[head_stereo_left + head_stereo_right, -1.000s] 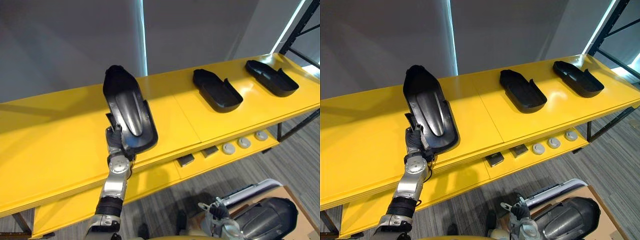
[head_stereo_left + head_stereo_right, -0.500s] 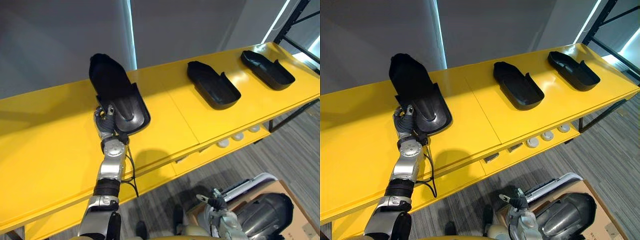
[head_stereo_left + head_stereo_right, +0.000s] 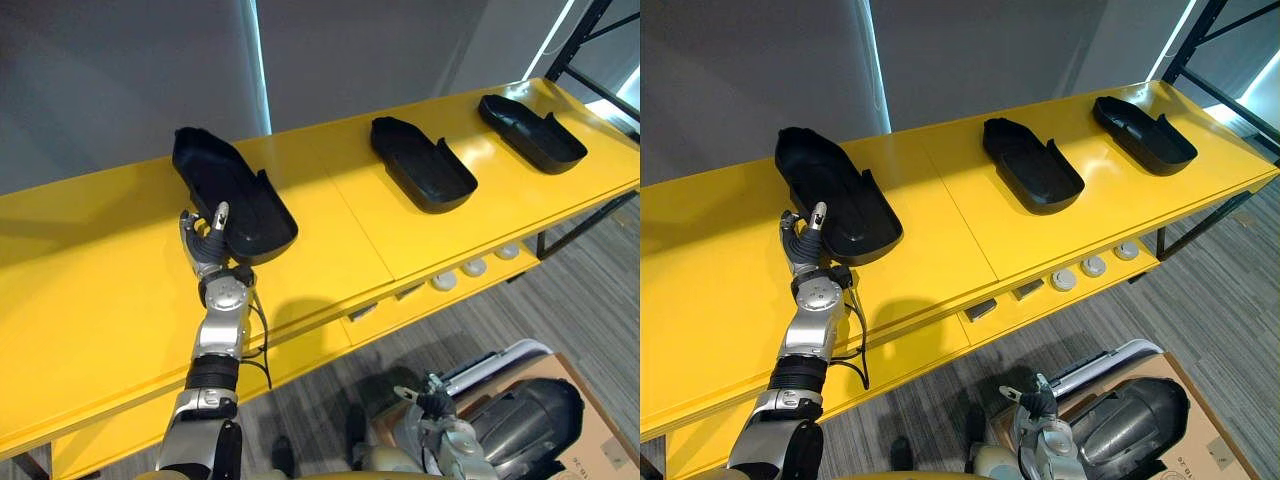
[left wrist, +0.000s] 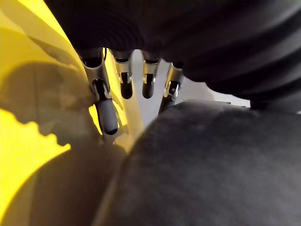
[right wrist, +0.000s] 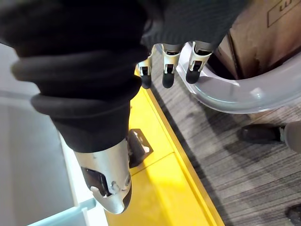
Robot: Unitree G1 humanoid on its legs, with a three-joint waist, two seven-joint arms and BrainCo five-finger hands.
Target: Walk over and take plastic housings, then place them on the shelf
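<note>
A black plastic housing (image 3: pixel 232 195) lies tilted, far end raised, hollow side up, on the yellow shelf (image 3: pixel 100 270) at its left part. My left hand (image 3: pixel 205 245) stands just at the housing's near end, fingers straight and pointing up, open and holding nothing. In the left wrist view the fingers (image 4: pixel 107 113) reach straight out beside the dark housing (image 4: pixel 211 165). Two more black housings (image 3: pixel 422 163) (image 3: pixel 530 133) lie further right on the same shelf. My right hand (image 3: pixel 428 398) hangs low at the bottom, and its fingers (image 5: pixel 168 66) are straight and empty.
A lower yellow ledge carries small grey round parts (image 3: pixel 470 268) and dark blocks (image 3: pixel 980 309). At the bottom right a cardboard box (image 3: pixel 605 440) holds another dark housing (image 3: pixel 525 430). A dark rack upright (image 3: pixel 590 40) stands at the far right. A grey wall backs the shelf.
The left housing has gone from standing tilted in my left hand to tilted less, its far end still raised above the shelf. The left hand has opened and let it go. The camera has shifted slightly.
</note>
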